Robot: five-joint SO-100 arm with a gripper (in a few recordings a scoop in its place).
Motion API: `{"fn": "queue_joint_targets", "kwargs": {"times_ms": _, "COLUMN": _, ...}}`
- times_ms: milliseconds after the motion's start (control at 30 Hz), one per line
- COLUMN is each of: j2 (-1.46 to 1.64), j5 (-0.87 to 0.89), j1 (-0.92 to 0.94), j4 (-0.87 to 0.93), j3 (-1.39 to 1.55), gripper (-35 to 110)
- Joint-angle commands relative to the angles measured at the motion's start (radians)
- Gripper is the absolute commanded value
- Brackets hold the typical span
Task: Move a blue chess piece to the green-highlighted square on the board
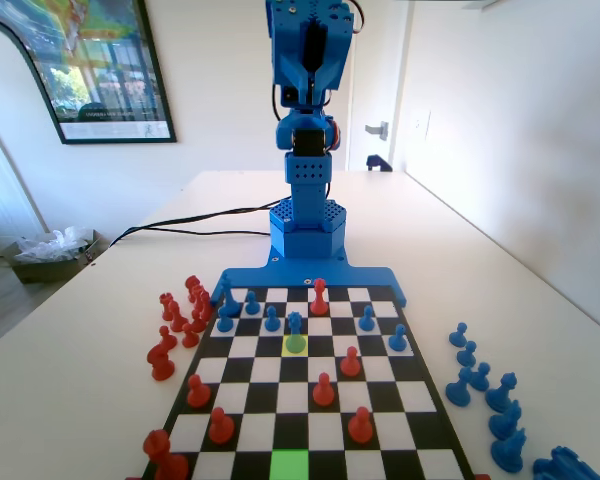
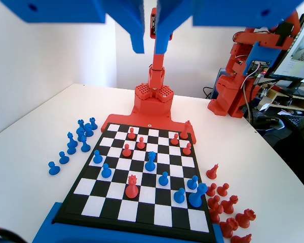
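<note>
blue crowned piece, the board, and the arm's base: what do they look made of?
Blue chess piece: looks like moulded or printed plastic, matte with a soft sheen, uniform colour.
Board: flat, smooth, semi-matte black and white squares with a dark border; could be printed card or plastic, can't tell.
Arm base: probably 3D-printed plastic, judging by the perforated grid and uniform blue.

No text, label, brand or number can be read. The framed poster [image 1: 92,68] on the far wall in the fixed view carries a caption strip too blurred to make out.
</note>
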Motion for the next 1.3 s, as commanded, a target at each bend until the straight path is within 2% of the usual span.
{"fn": "queue_joint_targets", "kwargs": {"times_ms": 0, "j2": 0.020, "j5": -0.005, "j1": 0.002, "j4": -0.015, "j3": -0.008, "gripper": 5}}
{"fn": "queue_joint_targets", "kwargs": {"times_ms": 800, "j2": 0.020, "j5": -0.005, "j1": 0.002, "j4": -0.015, "j3": -0.008, "gripper": 7}}
{"fn": "queue_joint_targets", "kwargs": {"times_ms": 1000, "j2": 0.014, "j5": -0.011, "j1": -0.014, "j4": -0.015, "j3": -0.009, "gripper": 1}}
{"fn": "queue_joint_targets", "kwargs": {"times_ms": 1267, "j2": -0.247, "j5": 0.074, "j1": -0.055, "j4": 0.006, "j3": -0.238, "gripper": 1}}
